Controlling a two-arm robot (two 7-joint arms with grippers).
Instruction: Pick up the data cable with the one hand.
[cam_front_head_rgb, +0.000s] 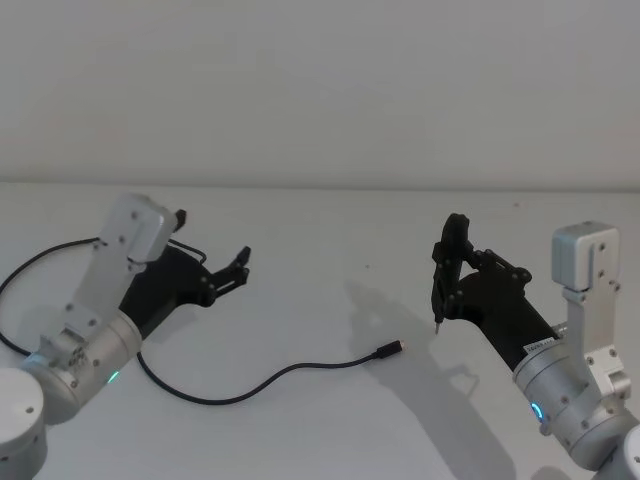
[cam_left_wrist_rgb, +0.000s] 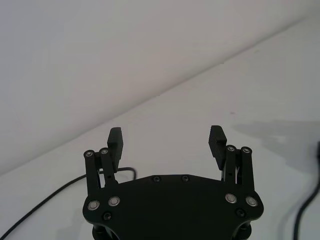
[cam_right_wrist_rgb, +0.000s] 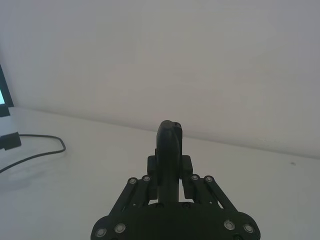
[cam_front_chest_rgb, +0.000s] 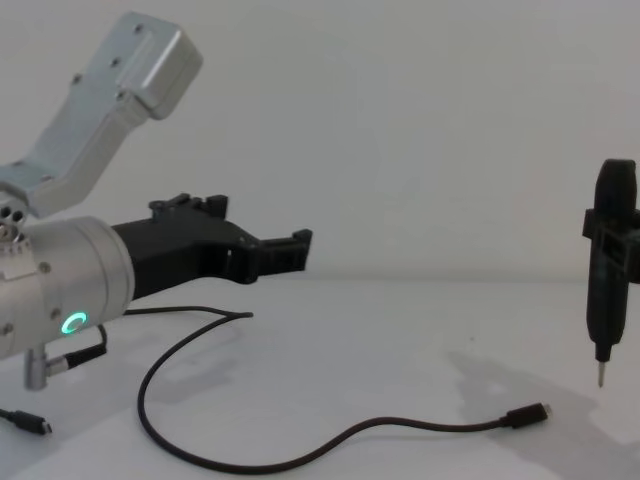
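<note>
- A plain white surface (cam_front_head_rgb: 330, 230) runs back to a bare white wall (cam_front_head_rgb: 320, 80).
- Near the left edge hangs the left gripper (cam_left_wrist_rgb: 166, 137), a black angular two-finger claw on a fat silver cylinder with a glowing green ring. Its fingers (cam_left_wrist_rgb: 115, 142) are spread wide with nothing between them, and it is clear of the surface.
- The data cable (cam_front_head_rgb: 300, 367), a long thin black flexible cord, loops by the left edge and passes under the left arm. It then sweeps toward the near edge and on to the middle.
- Its small black plug (cam_front_chest_rgb: 527, 414) with a silver tip lies flat about mid-surface. It is well apart from the left gripper, to the right of the fingertips and nearer the front.
- Toward the right edge, the right gripper (cam_front_head_rgb: 450, 270) is clamped on a slim black pen-like tool (cam_front_chest_rgb: 612, 250). The tool's metal tip points down, held off the surface and near the plug without touching it.
</note>
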